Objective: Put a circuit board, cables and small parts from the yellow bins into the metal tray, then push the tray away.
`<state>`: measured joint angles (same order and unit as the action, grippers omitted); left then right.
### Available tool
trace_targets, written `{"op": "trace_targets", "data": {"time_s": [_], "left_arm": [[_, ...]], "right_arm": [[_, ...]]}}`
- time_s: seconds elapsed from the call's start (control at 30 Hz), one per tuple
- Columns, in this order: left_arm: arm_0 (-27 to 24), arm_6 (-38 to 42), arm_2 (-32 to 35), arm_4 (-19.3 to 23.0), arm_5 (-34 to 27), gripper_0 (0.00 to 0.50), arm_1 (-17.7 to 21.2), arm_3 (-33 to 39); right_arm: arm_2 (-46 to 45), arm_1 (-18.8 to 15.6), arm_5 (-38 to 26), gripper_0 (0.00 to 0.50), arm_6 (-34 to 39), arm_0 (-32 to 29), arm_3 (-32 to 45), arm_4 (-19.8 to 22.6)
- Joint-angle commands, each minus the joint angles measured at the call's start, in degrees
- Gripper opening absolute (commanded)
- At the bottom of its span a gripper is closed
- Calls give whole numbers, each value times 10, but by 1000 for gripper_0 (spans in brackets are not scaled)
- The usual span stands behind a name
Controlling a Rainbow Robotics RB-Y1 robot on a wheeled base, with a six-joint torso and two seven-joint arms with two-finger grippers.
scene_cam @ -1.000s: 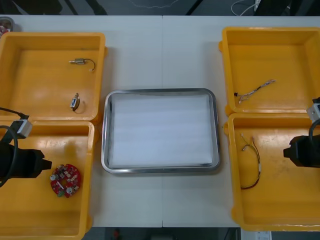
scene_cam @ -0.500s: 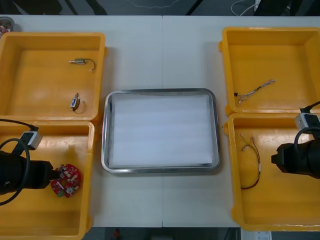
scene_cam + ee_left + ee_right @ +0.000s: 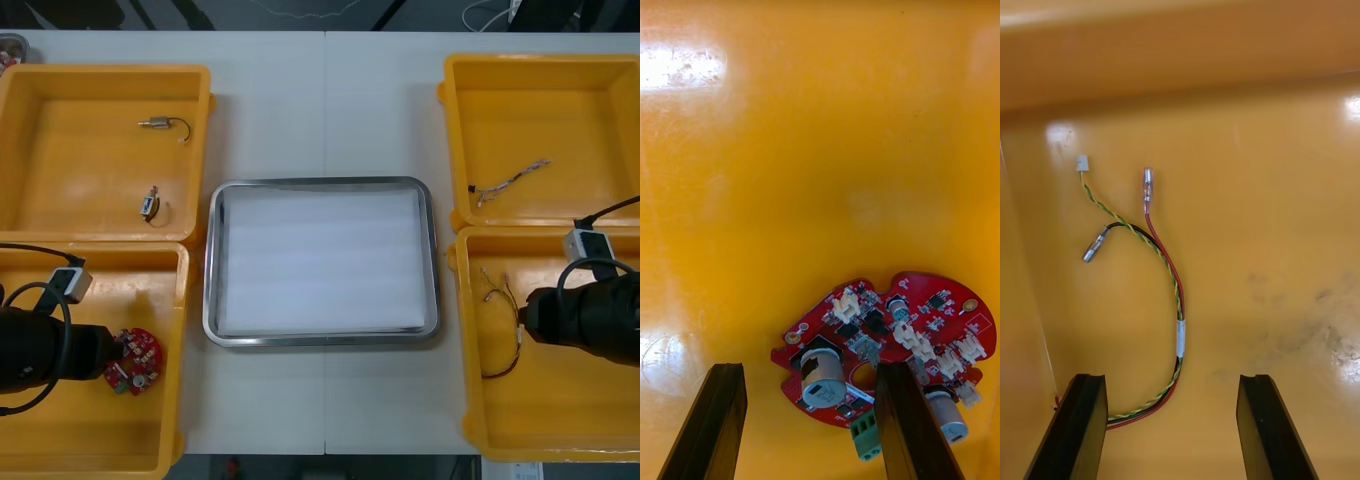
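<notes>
Circuit board [image 3: 133, 360], left gripper [image 3: 809, 367] at edge

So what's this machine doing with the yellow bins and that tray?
It's a two-armed robot gathering parts. Its left tool hangs open over a round red circuit board in the near left yellow bin. Its right tool hangs open over a red and yellow cable in the near right yellow bin. Neither has grasped anything yet, and nothing has gone into the metal tray between the bins.
</notes>
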<state>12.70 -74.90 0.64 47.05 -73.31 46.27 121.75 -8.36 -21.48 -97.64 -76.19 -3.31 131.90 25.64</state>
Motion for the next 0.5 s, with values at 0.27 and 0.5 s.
{"op": "trace_targets", "data": {"time_s": [0.27,0.5], "left_arm": [[21,-47,-15,-11,19,500,22,-11],[23,-45,-15,-12,22,5,21,-10]], "right_arm": [[44,5,67,500,18,-25,-51,-26],[61,5,76,500,16,-35,-69,-38]]}}
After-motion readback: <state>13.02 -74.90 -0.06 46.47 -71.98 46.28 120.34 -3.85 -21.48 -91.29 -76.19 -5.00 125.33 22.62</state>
